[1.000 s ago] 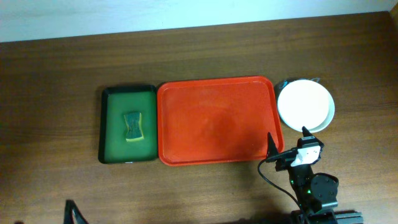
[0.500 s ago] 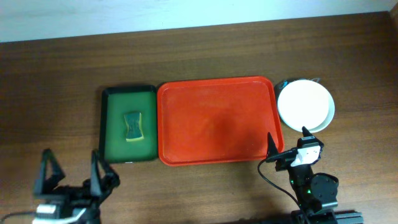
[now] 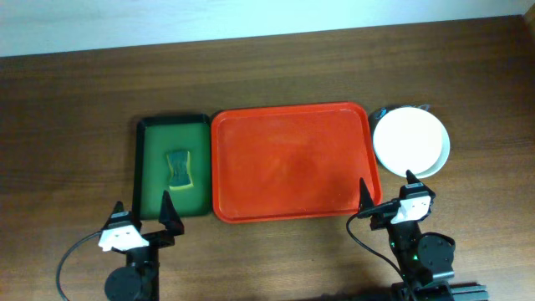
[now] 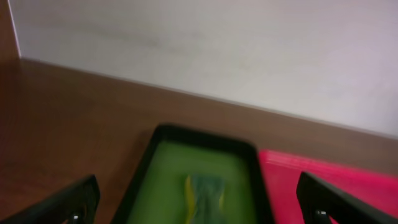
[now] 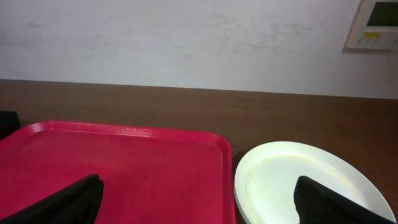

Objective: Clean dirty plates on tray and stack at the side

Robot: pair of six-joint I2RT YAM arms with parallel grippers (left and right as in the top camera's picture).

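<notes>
The red tray [image 3: 290, 161] lies bare in the middle of the table; it also shows in the right wrist view [image 5: 112, 168] and at the right of the left wrist view [image 4: 336, 180]. The plates [image 3: 409, 140] are stacked right of the tray, a cream-white one on top with a mint rim showing beneath; the stack shows in the right wrist view [image 5: 292, 180]. My left gripper [image 3: 140, 214] is open and empty just in front of the green tray. My right gripper [image 3: 386, 189] is open and empty in front of the gap between tray and plates.
A small dark green tray [image 3: 172, 166] with a green and yellow sponge [image 3: 178, 169] sits left of the red tray; both show blurred in the left wrist view [image 4: 193, 186]. A pale wall runs behind the table.
My left arm has come in from the bottom left edge and moved right and forward, up to the green tray's front edge. The right arm and the plates have not moved.
</notes>
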